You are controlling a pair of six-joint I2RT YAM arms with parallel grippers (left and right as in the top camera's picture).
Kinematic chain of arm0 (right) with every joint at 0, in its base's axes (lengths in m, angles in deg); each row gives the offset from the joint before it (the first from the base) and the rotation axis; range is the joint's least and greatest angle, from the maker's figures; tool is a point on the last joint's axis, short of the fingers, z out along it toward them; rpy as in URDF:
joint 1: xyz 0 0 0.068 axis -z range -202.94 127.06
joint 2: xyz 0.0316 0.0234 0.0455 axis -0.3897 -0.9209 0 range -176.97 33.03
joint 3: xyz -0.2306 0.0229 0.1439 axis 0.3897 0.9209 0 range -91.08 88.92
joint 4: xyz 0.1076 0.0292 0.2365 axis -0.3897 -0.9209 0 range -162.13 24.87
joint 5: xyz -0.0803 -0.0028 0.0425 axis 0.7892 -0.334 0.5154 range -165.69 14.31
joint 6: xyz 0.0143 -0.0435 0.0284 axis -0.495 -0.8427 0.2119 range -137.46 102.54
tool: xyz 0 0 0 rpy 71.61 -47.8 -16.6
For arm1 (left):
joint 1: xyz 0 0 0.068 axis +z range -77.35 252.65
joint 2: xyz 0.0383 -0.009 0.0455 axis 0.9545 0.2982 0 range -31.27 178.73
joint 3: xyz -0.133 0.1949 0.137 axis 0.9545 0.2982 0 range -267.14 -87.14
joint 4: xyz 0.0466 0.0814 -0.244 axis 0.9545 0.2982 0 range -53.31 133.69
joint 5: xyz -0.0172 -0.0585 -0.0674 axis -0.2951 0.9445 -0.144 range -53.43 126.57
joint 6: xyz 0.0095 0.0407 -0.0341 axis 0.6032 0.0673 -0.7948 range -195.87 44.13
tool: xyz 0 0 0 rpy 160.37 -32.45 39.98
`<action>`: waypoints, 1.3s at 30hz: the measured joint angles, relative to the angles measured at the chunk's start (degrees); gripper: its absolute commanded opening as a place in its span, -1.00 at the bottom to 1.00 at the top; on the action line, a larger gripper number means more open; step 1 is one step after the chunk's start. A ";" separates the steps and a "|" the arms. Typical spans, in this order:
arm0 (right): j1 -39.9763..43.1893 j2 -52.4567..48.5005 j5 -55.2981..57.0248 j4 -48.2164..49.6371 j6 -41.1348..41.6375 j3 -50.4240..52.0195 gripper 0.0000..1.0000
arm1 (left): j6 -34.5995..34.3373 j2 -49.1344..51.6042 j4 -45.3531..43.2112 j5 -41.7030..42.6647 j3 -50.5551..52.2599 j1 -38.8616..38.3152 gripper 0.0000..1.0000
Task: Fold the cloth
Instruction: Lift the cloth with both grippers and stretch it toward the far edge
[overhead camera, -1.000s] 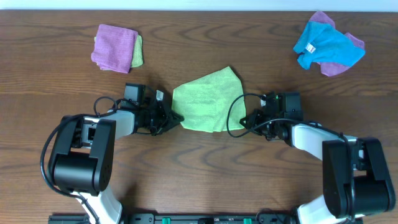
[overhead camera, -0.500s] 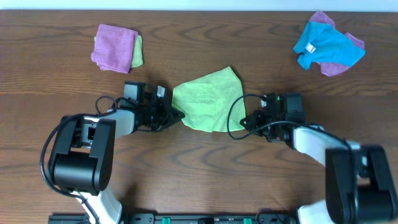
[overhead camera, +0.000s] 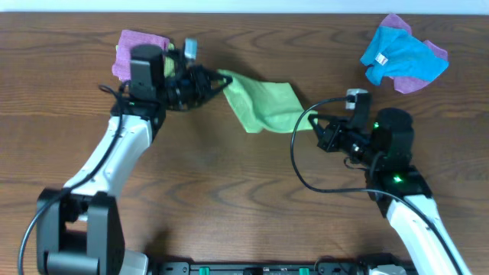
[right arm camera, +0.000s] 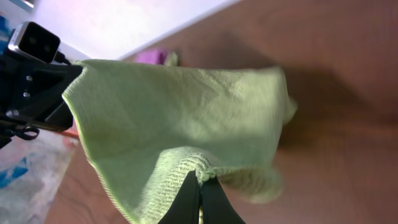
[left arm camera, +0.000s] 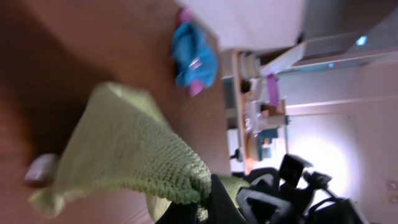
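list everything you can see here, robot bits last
green cloth: 1, light green, held off the table near its middle, stretched between both grippers
purple cloth: 1, purple, far left of the table, partly hidden
blue cloth: 1, bright blue, far right, crumpled
second purple cloth: 1, purple, under the blue cloth
table: 1, dark brown wood
left gripper: 1, black, shut on the green cloth's left corner
right gripper: 1, black, shut on its right corner
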 measured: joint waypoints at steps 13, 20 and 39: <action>5.49 0.13 2.36 0.22 -0.02 -7.17 -0.97 | -3.52 -0.50 0.92 0.07 -5.49 4.37 -0.89; 5.88 -2.62 1.25 0.22 -0.13 -7.58 -0.97 | -3.74 -0.50 1.16 0.68 -5.49 4.61 -0.89; 5.88 -20.63 0.94 0.98 -5.90 -24.00 -0.97 | -4.76 2.62 -3.08 -3.52 -9.53 4.96 -0.89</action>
